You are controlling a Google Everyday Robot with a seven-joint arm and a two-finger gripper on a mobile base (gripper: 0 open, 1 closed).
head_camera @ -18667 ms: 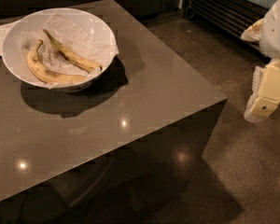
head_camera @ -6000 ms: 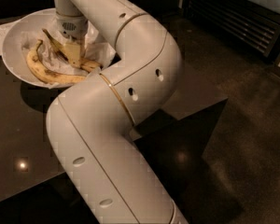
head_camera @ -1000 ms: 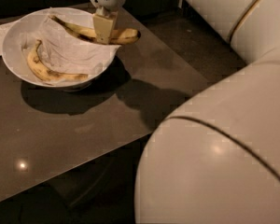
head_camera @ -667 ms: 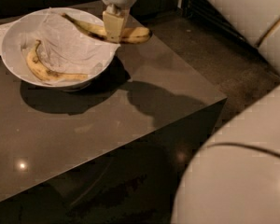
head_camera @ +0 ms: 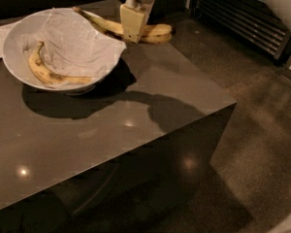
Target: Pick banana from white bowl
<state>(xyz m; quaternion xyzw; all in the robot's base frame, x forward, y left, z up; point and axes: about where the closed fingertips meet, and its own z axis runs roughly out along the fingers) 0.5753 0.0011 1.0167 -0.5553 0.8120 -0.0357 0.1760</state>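
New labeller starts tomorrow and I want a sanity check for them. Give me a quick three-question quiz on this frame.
1. True or false: the curved banana lies in the white bowl, on crumpled paper.
2. The pincer, at the top of the view just past the bowl's right rim, is shut on: A) the curved banana, B) the straighter banana, C) the paper.
3. Fill in: the gripped banana's thin dark stem points toward the view's ___.

Key: 1 true; 2 B; 3 left.
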